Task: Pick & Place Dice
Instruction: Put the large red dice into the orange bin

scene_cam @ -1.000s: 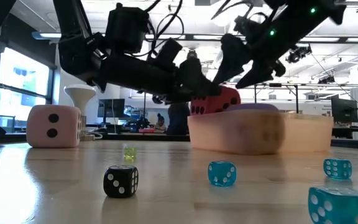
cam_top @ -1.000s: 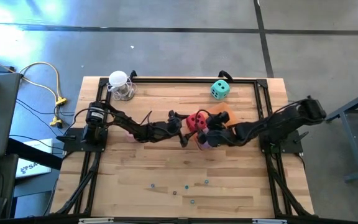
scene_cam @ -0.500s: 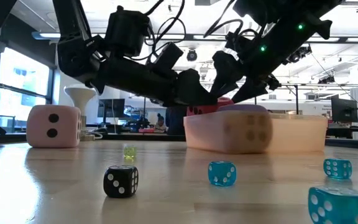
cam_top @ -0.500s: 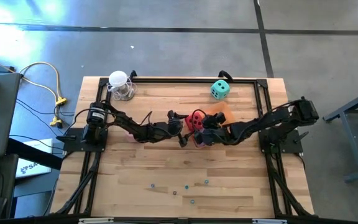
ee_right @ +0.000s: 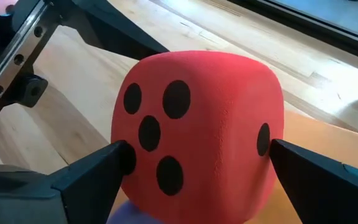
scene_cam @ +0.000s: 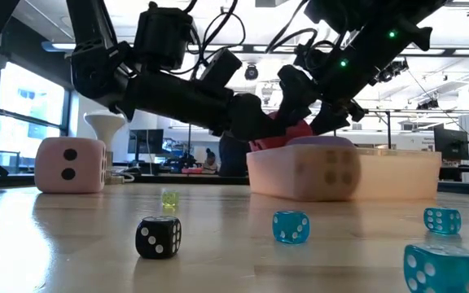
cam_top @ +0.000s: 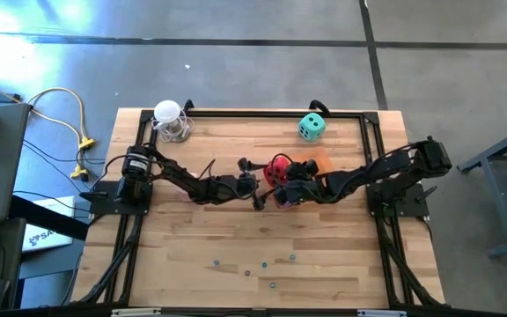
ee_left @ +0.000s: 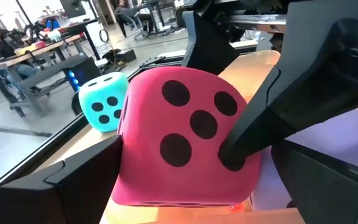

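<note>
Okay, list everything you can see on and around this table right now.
red die: one, table centre, above the tray
purple die: one, in the tray
teal die: one, back edge
pink die: one, left side
tray: one, translucent orange, centre
small dice: several, blue, one black, front
funnel: one, white, back left corner
right gripper: fingers clasping the red die
left gripper: open beside the red die

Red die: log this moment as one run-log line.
red die | mid-table, touching purple die | right gripper: shut on red die | left gripper: open around it
</note>
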You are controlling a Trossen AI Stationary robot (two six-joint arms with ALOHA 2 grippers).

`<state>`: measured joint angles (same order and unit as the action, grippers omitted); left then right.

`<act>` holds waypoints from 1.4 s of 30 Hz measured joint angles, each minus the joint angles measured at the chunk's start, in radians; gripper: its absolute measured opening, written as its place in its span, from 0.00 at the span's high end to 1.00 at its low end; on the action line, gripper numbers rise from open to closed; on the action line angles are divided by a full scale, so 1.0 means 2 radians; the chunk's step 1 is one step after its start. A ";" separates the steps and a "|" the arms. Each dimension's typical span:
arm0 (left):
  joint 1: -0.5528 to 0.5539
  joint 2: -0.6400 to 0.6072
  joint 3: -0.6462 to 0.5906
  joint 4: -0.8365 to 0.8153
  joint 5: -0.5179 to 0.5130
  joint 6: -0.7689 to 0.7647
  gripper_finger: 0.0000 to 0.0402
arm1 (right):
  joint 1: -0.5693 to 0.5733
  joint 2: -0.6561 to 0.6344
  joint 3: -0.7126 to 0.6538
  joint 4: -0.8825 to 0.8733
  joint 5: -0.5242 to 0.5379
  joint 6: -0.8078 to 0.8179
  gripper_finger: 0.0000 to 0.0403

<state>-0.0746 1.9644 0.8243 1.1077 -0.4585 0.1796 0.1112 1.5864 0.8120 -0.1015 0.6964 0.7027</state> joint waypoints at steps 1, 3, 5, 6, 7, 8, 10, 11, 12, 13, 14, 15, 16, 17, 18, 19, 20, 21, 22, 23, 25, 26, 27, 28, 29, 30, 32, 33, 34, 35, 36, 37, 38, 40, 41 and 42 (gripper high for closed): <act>0.000 0.000 0.000 0.000 0.003 0.000 0.01 | 0.000 -0.004 -0.001 0.000 -0.001 -0.004 0.04; -0.001 -0.002 0.001 0.005 0.008 -0.002 0.01 | 0.002 -0.013 -0.001 0.007 0.002 -0.015 0.04; -0.002 -0.004 0.003 0.013 0.015 -0.005 0.01 | 0.008 -0.025 -0.002 0.020 0.014 -0.032 0.04; -0.002 -0.005 0.004 0.015 0.017 -0.006 0.01 | 0.010 -0.030 -0.002 0.028 0.019 -0.042 0.04; -0.002 -0.005 0.005 0.017 0.020 -0.009 0.01 | 0.010 -0.035 -0.002 0.038 0.020 -0.051 0.04; -0.003 -0.006 0.005 0.017 0.022 -0.012 0.01 | 0.010 -0.038 -0.002 0.047 0.021 -0.058 0.04; -0.002 -0.005 0.005 0.014 0.028 -0.016 0.01 | 0.008 -0.038 -0.002 0.053 0.021 -0.065 0.04; -0.002 -0.005 0.004 0.013 0.029 -0.016 0.01 | 0.005 -0.038 -0.002 0.053 0.017 -0.065 0.04; -0.002 -0.005 0.004 0.013 0.029 -0.016 0.01 | 0.001 -0.038 -0.002 0.051 0.011 -0.065 0.04; -0.002 -0.005 0.004 0.013 0.028 -0.016 0.01 | -0.003 -0.038 -0.002 0.049 0.005 -0.063 0.04; -0.002 -0.005 0.004 0.013 0.027 -0.016 0.01 | -0.007 -0.034 -0.002 0.050 -0.002 -0.062 0.04; -0.002 -0.005 0.004 0.013 0.027 -0.016 0.01 | -0.011 -0.030 -0.002 0.051 -0.012 -0.061 0.04; -0.002 -0.004 0.004 0.012 0.026 -0.016 0.01 | -0.013 -0.029 -0.002 0.051 -0.020 -0.059 0.04; -0.002 -0.004 0.004 0.011 0.025 -0.016 0.01 | -0.015 -0.028 -0.002 0.047 -0.026 -0.053 0.04; -0.002 -0.004 0.004 0.011 0.025 -0.016 0.01 | -0.017 -0.028 -0.002 0.043 -0.027 -0.048 0.04; -0.002 -0.004 0.004 0.010 0.025 -0.016 0.01 | -0.018 -0.028 -0.002 0.038 -0.029 -0.043 0.04; -0.002 -0.004 0.003 0.009 0.024 -0.014 0.01 | -0.018 -0.029 -0.001 0.033 -0.030 -0.038 0.04; -0.002 -0.003 0.003 0.011 0.023 -0.010 0.01 | -0.018 -0.029 -0.001 0.029 -0.028 -0.035 0.04; -0.002 -0.003 0.003 0.014 0.022 -0.004 0.01 | -0.018 -0.029 -0.001 0.026 -0.024 -0.034 0.04; -0.003 -0.003 0.003 0.018 0.021 0.004 0.01 | -0.018 -0.029 -0.001 0.025 -0.022 -0.033 0.04; -0.006 -0.003 0.003 0.030 0.018 0.028 0.01 | -0.018 -0.029 -0.001 0.024 -0.021 -0.034 0.04; -0.008 -0.003 0.003 0.035 0.017 0.042 0.01 | -0.019 -0.029 -0.001 0.023 -0.020 -0.034 0.04; -0.011 -0.006 0.002 0.036 0.017 0.056 0.01 | -0.022 -0.029 -0.001 0.021 -0.021 -0.035 0.04; -0.014 -0.009 0.002 0.036 0.017 0.069 0.01 | -0.025 -0.029 -0.001 0.019 -0.021 -0.035 0.04; -0.017 -0.013 0.002 0.035 0.015 0.082 0.01 | -0.028 -0.029 -0.001 0.016 -0.022 -0.035 0.04; -0.020 -0.017 0.002 0.033 0.012 0.095 0.01 | -0.032 -0.030 0.000 0.014 -0.023 -0.035 0.04; -0.027 -0.024 0.002 0.034 -0.008 0.120 0.01 | -0.041 -0.030 0.000 0.013 -0.025 -0.035 0.04; -0.032 -0.029 0.002 0.032 -0.024 0.136 0.01 | -0.044 -0.030 0.000 0.014 -0.029 -0.036 0.04; -0.036 -0.032 0.001 0.033 -0.038 0.149 0.01 | -0.047 -0.030 0.000 0.015 -0.034 -0.041 0.04; -0.040 -0.035 0.001 0.030 -0.053 0.163 0.01 | -0.048 -0.030 0.000 0.017 -0.035 -0.048 0.04; -0.044 -0.038 0.002 0.029 -0.071 0.177 0.01 | -0.049 -0.030 0.000 0.020 -0.034 -0.054 0.04; -0.048 -0.041 0.001 0.026 -0.084 0.189 0.01 | -0.049 -0.030 0.000 0.022 -0.033 -0.058 0.04; -0.052 -0.043 0.002 0.021 -0.095 0.197 0.01 | -0.049 -0.035 -0.001 0.021 -0.034 -0.062 0.04; -0.057 -0.048 0.001 0.002 -0.111 0.205 0.01 | -0.048 -0.038 -0.001 0.020 -0.034 -0.063 0.04; -0.059 -0.049 0.001 -0.007 -0.115 0.206 0.01 | -0.045 -0.041 -0.001 0.019 -0.033 -0.063 0.04; -0.060 -0.051 0.001 -0.019 -0.116 0.206 0.01 | -0.043 -0.046 -0.001 0.015 -0.031 -0.064 0.04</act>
<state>-0.1955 1.8619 0.8272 1.0702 -0.6907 0.5907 0.0255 1.4938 0.8100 -0.0710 0.6351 0.5755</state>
